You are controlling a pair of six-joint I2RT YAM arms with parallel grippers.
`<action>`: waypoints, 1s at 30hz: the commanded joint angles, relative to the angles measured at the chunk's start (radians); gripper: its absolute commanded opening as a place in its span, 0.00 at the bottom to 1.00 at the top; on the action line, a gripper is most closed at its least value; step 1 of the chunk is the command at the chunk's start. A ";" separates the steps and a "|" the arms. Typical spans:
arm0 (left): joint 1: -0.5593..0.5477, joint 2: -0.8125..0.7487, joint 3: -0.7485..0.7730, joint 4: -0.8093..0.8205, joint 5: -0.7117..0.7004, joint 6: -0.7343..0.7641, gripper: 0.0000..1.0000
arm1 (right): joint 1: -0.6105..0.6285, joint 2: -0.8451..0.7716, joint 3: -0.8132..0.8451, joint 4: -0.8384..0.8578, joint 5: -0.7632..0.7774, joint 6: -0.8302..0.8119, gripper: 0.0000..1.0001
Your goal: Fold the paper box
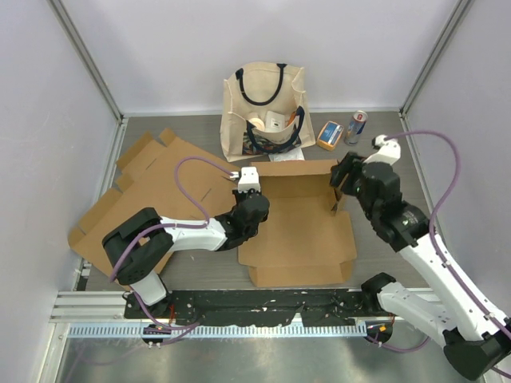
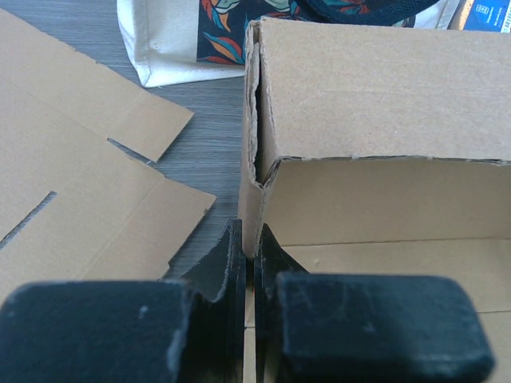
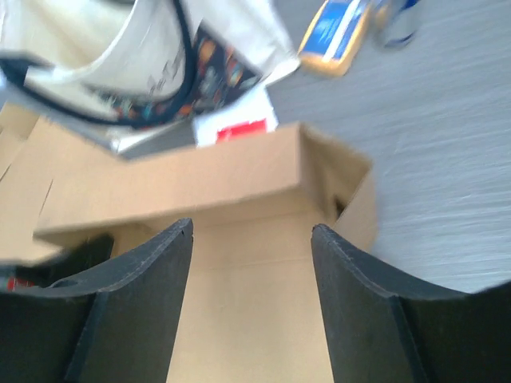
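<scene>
Status: paper box (image 1: pixel 299 227) sits mid-table, just ahead of both bases. It's half formed: back wall upright, side walls partly raised at the back corners, front part lying flat.

Left arm (image 1: pixel 188 233) lies low and stretched rightward across the table (image 1: pixel 200 275), wrist near level, reaching the box's back-left corner. Left gripper (image 2: pixel 248 239) has its fingers pressed almost together on the thin edge of the left side wall. We see the cardboard edge run down into the slit between them (only a sliver of gap in the wrist view).

Right arm (image 1: pixel 415 239) rises from its base with the elbow bent, forearm angled in toward the back-right corner, wrist tilted down. Right gripper (image 3: pixel 251 231) is spread wide with nothing between the fingers. It hovers over the box interior, facing the back wall and right corner. We can't tell from the top view whether a fingertip touches the right wall, and the right wrist view is blurred.

Around it:
- Flat cardboard sheet (image 1: pixel 148 187) lies on the left, partly under the left arm, its edge just beside the box.
- Tote bag (image 1: pixel 263 104) stands just behind the back wall.
- Orange-blue packet (image 1: pixel 329 134) and a can (image 1: pixel 356 126) sit side by side right of the bag, behind the box's right corner.
</scene>
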 commanded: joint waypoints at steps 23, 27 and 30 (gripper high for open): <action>-0.006 0.020 -0.011 -0.009 0.074 0.005 0.00 | -0.428 0.355 -0.084 0.381 -0.194 -0.145 0.51; -0.006 0.023 -0.004 -0.006 0.073 0.018 0.00 | -0.356 0.289 -0.115 0.311 -0.169 -0.117 0.52; -0.006 0.018 -0.005 -0.003 0.076 0.018 0.00 | -0.333 0.251 -0.132 0.242 -0.137 -0.099 0.51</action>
